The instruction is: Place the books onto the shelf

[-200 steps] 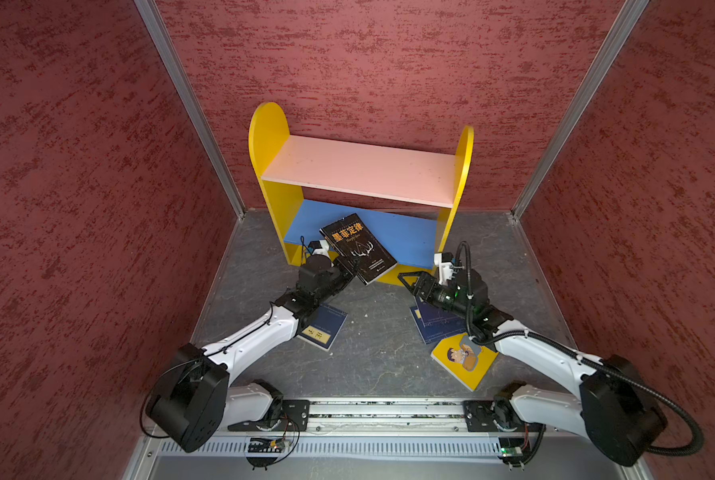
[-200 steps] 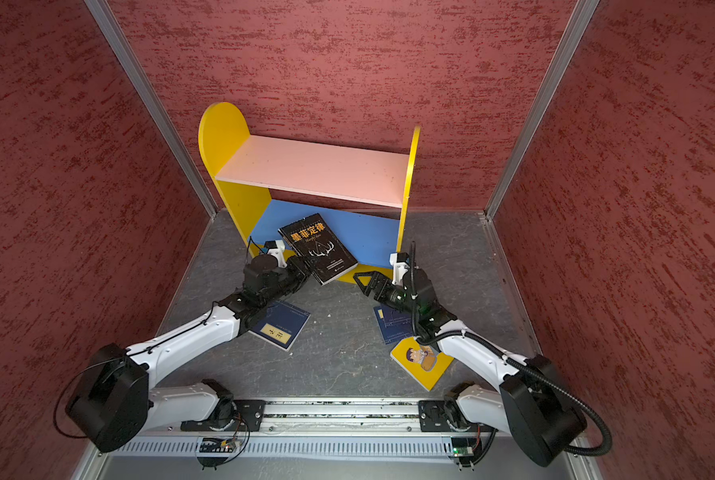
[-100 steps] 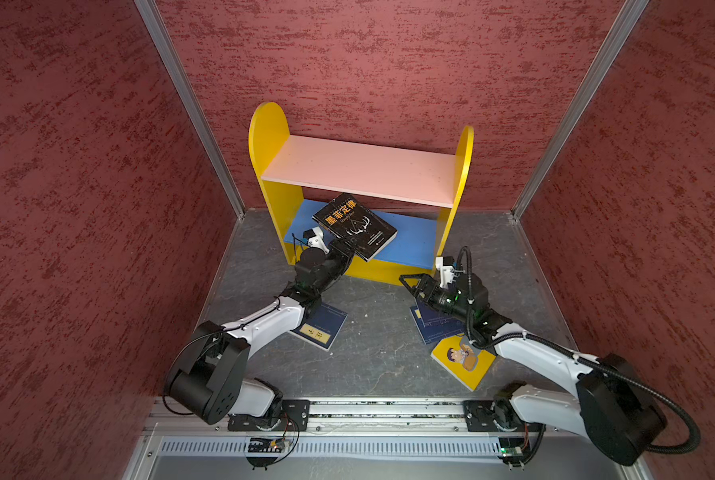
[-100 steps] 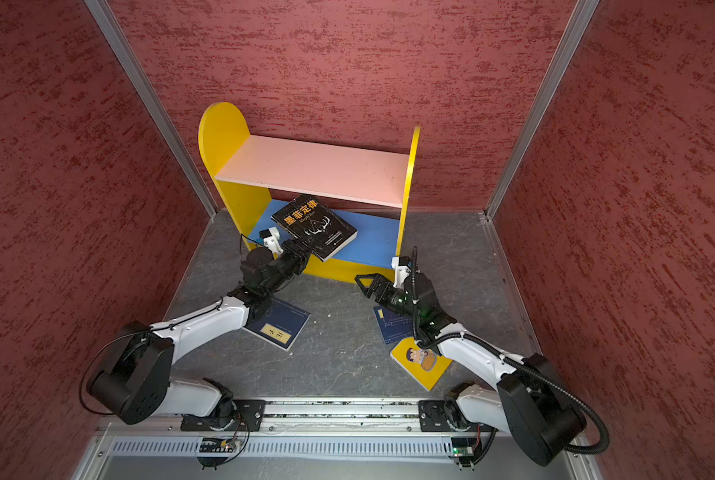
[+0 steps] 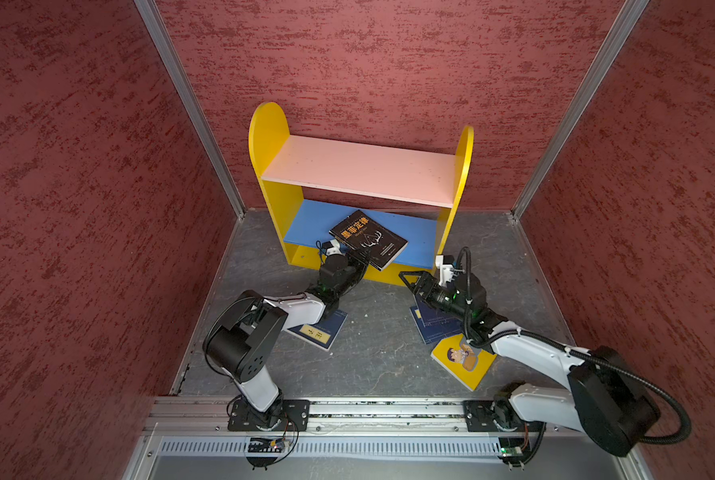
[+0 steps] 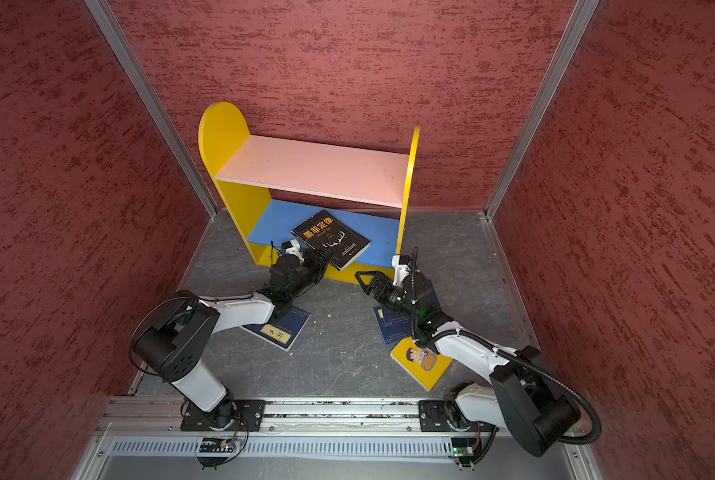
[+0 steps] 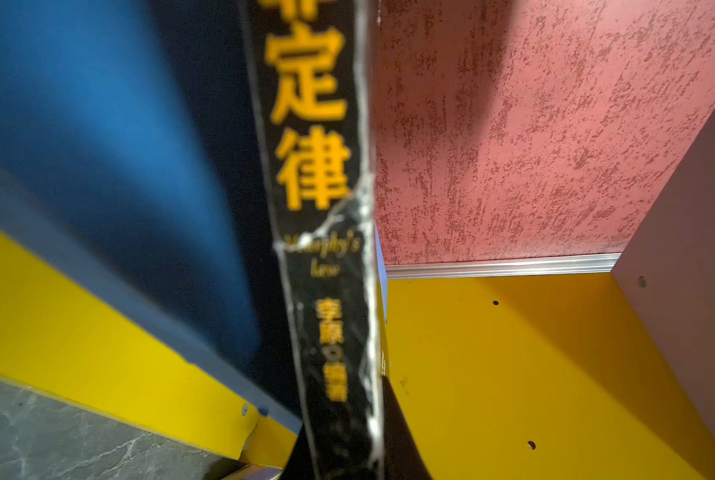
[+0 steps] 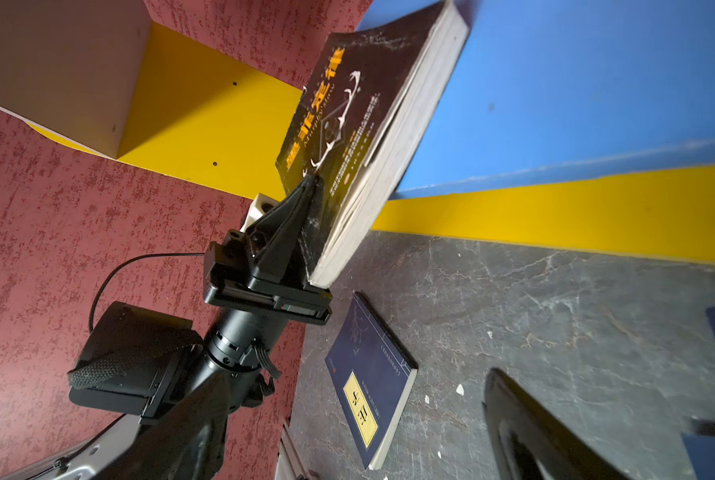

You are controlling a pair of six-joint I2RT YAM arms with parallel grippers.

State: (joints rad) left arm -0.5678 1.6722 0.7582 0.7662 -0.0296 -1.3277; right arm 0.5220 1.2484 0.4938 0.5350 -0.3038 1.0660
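Observation:
My left gripper is shut on the near corner of the black book with the orange title. It holds the book tilted, its far part over the blue lower board of the yellow shelf. The book's spine runs down the middle of the left wrist view. One navy book lies on the floor, partly under the left arm. More navy books and the yellow cartoon book lie under the right arm. My right gripper hovers open and empty in front of the shelf's right end.
The pink upper board is bare. Red walls close the cell on three sides, and the shelf stands against the back wall. A metal rail carrying both arm bases runs along the front. Grey floor shows between the arms.
The left gripper has carried the black book a little forward and down, and turned it slightly. The right gripper has barely moved.

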